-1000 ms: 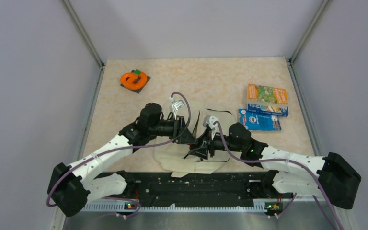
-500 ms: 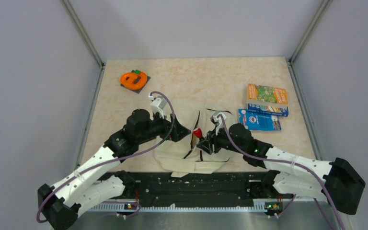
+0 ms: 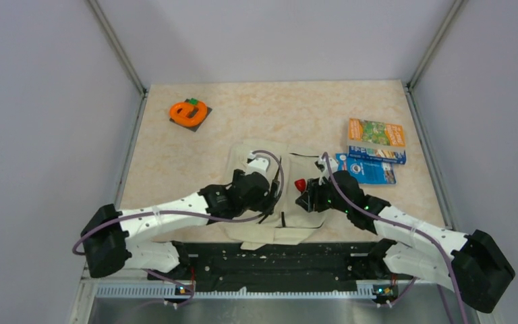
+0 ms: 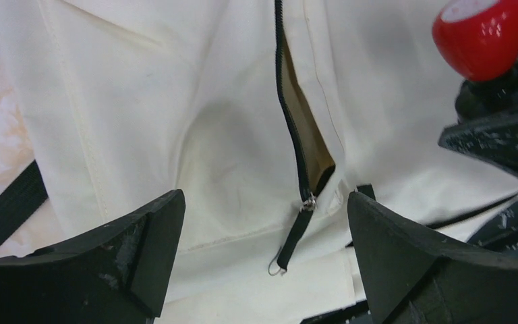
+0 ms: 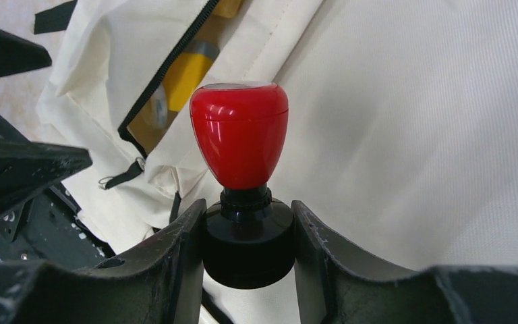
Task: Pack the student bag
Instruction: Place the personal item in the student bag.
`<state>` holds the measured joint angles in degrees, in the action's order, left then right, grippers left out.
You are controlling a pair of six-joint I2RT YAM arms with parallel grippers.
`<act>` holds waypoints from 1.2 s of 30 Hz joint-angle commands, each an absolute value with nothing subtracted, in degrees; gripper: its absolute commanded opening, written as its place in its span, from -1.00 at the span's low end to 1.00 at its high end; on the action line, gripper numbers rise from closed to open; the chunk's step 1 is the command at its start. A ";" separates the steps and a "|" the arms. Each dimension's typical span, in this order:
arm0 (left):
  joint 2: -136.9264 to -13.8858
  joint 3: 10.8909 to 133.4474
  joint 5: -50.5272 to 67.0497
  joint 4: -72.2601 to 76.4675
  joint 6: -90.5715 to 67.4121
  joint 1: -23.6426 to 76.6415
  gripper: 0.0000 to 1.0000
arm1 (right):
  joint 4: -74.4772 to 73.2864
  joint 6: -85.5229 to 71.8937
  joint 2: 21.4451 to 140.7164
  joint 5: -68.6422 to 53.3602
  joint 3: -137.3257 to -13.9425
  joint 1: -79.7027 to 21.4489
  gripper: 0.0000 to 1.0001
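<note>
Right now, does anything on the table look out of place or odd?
Nothing spilled or damaged. The student bag lies rumpled with its zipper only partly open, and the red-knobbed stamp is clamped in the right fingers, outside the bag.

Table (image 3: 175, 169) is a beige marbled top. A cream backpack (image 3: 297, 229) lies flat at the middle of the near edge. To its right sit a blue booklet (image 3: 365, 170) and an orange booklet (image 3: 376, 132) behind it. Far left – an orange ring (image 3: 189, 110) on a dark square pad (image 3: 177, 119).
</note>
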<state>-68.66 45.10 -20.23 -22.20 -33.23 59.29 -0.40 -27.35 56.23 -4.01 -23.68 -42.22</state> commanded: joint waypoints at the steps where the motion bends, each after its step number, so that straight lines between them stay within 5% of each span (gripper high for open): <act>1: -73.99 51.07 -32.09 -23.85 -35.22 61.20 0.90 | -2.08 -29.18 55.51 -2.85 -25.34 -41.92 -1.00; 16: -88.82 59.87 -40.31 -33.14 -39.01 63.36 0.94 | -5.35 -29.53 59.02 -7.40 -28.94 -41.92 -1.00; 20: -90.79 61.33 -42.34 -35.68 -39.40 63.52 0.82 | -7.68 -29.13 61.64 -9.17 -31.44 -41.92 -1.00; 36: -84.32 53.99 -39.80 -25.05 -39.22 63.73 -0.83 | -10.12 -27.07 81.05 -26.18 -44.59 -41.92 -1.00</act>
<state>-89.27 56.73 -39.83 -30.72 -39.88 63.70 -9.89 -28.12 78.30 -19.70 -40.10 -42.19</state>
